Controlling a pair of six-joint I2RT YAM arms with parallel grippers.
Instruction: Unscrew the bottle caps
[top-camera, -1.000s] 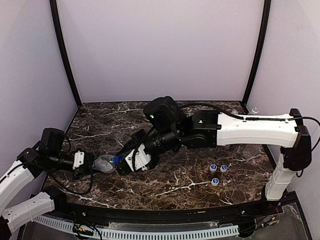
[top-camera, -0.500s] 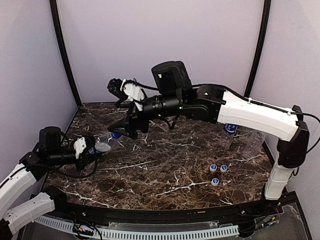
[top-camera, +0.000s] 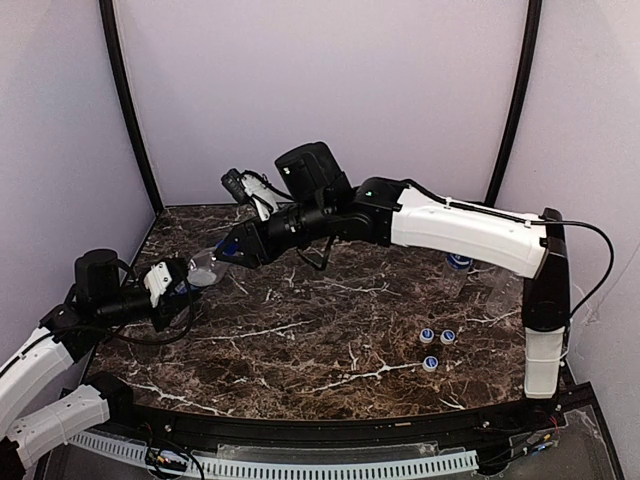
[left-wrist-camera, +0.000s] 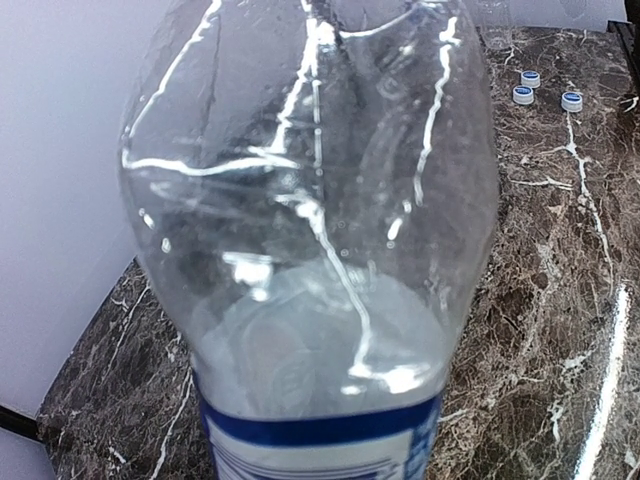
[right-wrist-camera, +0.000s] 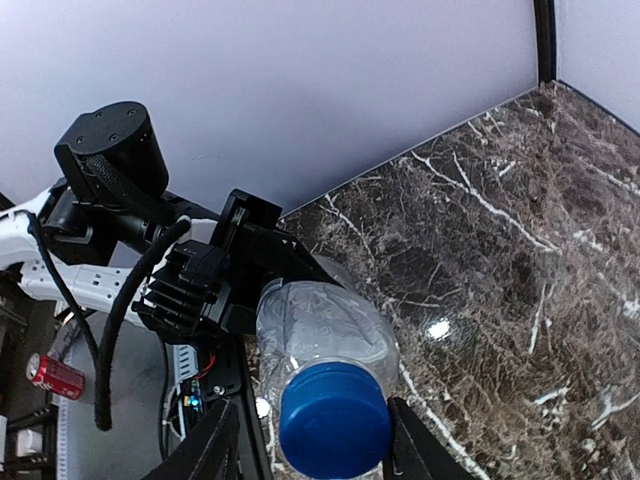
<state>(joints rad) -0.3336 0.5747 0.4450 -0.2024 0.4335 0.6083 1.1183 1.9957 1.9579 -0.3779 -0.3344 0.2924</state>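
A clear bottle (top-camera: 203, 270) with a dark blue label lies tilted in the air at the left of the table, and my left gripper (top-camera: 180, 285) is shut on its body. It fills the left wrist view as the bottle (left-wrist-camera: 310, 250) and hides my own fingers there. Its blue cap (right-wrist-camera: 335, 420) is screwed on and points at my right gripper (right-wrist-camera: 312, 440). That gripper is open and straddles the cap, with a gap at the left finger (right-wrist-camera: 215, 440). From above, the right gripper (top-camera: 228, 255) sits at the cap (top-camera: 232, 249).
Three loose caps (top-camera: 434, 344) lie on the marble table (top-camera: 330, 340) at the right front, also the caps (left-wrist-camera: 540, 92) in the left wrist view. A blue-labelled bottle (top-camera: 458, 270) and a plain clear one (top-camera: 500, 285) stand at the right rear.
The left arm moved the bottle sideways in the air. My right gripper let go of the cap, rose and opened wide, then came back around the cap with narrower jaws.
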